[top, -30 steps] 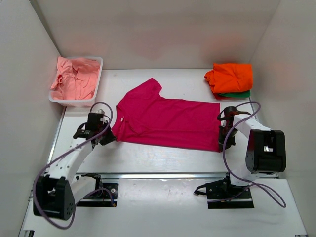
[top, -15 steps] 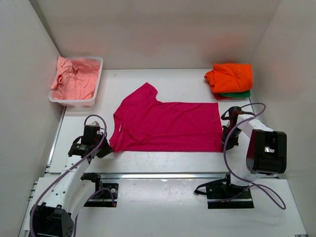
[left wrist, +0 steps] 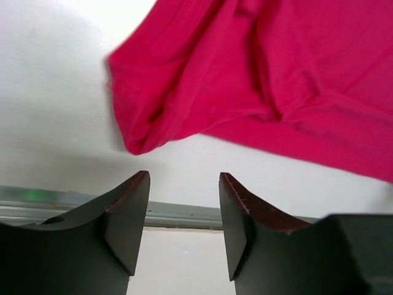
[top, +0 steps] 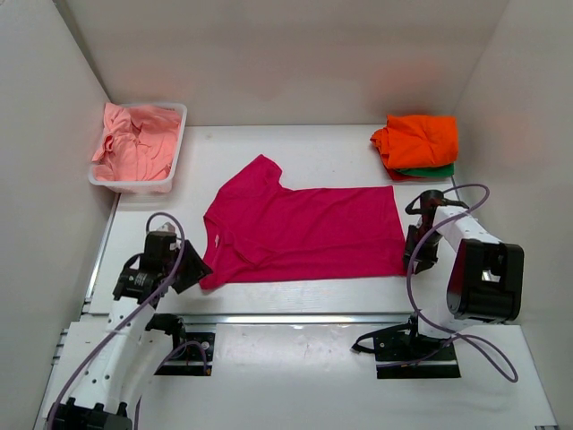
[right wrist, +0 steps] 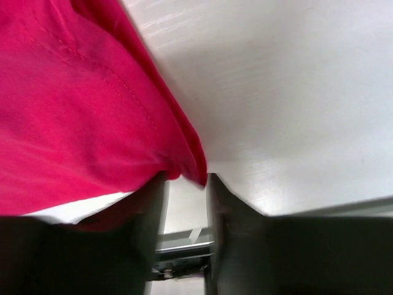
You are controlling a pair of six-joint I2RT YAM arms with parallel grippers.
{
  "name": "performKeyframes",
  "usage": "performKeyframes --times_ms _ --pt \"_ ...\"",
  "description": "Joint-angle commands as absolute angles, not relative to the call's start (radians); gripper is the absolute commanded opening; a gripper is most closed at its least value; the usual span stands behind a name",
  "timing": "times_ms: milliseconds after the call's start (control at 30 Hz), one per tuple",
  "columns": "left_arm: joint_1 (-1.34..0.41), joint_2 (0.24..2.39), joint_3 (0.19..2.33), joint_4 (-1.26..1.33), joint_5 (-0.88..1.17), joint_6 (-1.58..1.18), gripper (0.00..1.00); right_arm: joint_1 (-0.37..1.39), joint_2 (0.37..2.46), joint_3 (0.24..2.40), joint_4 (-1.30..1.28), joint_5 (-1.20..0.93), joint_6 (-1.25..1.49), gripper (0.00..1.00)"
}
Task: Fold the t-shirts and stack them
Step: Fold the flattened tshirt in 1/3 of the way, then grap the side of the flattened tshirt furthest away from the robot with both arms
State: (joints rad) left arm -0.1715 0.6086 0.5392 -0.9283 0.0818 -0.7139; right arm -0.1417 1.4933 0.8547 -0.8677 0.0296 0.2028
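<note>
A magenta t-shirt [top: 304, 233] lies spread flat mid-table, neck to the left, hem to the right. My left gripper [top: 191, 270] sits just off its near-left sleeve corner, jaws open and empty; the left wrist view shows the sleeve [left wrist: 147, 123] a little beyond the gripper [left wrist: 184, 184]. My right gripper [top: 419, 260] is at the hem's near-right corner, jaws parted; in the right wrist view the hem's corner lies between the fingertips of the gripper [right wrist: 187, 181]. Folded orange [top: 416, 139] and green [top: 434, 170] t-shirts are stacked at the back right.
A white tub [top: 175, 152] at the back left holds crumpled salmon pink shirts [top: 134, 148]. White walls enclose the table [top: 313, 148] on three sides. A metal rail [top: 295, 318] runs along the near edge by the arm bases.
Both grippers drew the magenta shirt toward the near edge, flattening it, then opened and released it. The left arm moved back toward the near edge, staying close to the sleeve.
</note>
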Motion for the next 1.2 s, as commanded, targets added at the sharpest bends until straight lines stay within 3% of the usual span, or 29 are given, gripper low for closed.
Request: performKeyframes --times_ms 0,167,433,467,533,600,867,1033,1167 --pt "-0.155 0.684 0.71 -0.869 0.028 -0.675 0.6 -0.149 1.436 0.946 -0.911 0.077 0.204 0.38" --pt "-0.104 0.95 0.897 -0.66 0.047 -0.602 0.62 -0.131 1.396 1.057 -0.89 0.081 0.242 0.44" --pt "-0.117 1.602 1.417 -0.528 0.078 -0.483 0.51 -0.012 1.446 1.131 -0.658 -0.083 0.354 0.42" --pt "-0.124 1.746 1.562 -0.557 0.06 -0.456 0.53 -0.017 1.471 1.134 -0.649 -0.107 0.373 0.4" --pt "-0.135 1.834 1.649 -0.572 0.055 -0.44 0.56 -0.014 1.486 1.127 -0.62 -0.12 0.377 0.38" --pt "-0.152 1.984 1.799 -0.587 0.058 -0.434 0.66 -0.005 1.506 1.118 -0.569 -0.106 0.385 0.38" --pt "-0.235 2.319 2.178 -0.555 0.005 -0.371 0.72 0.002 1.557 1.117 -0.489 -0.092 0.393 0.36" --pt "-0.253 2.58 2.546 -0.67 0.027 -0.357 0.74 -0.041 1.569 1.128 -0.479 -0.104 0.394 0.35" --pt "-0.273 2.612 2.532 -0.66 0.002 -0.345 0.76 -0.052 1.575 1.12 -0.454 -0.095 0.397 0.34"
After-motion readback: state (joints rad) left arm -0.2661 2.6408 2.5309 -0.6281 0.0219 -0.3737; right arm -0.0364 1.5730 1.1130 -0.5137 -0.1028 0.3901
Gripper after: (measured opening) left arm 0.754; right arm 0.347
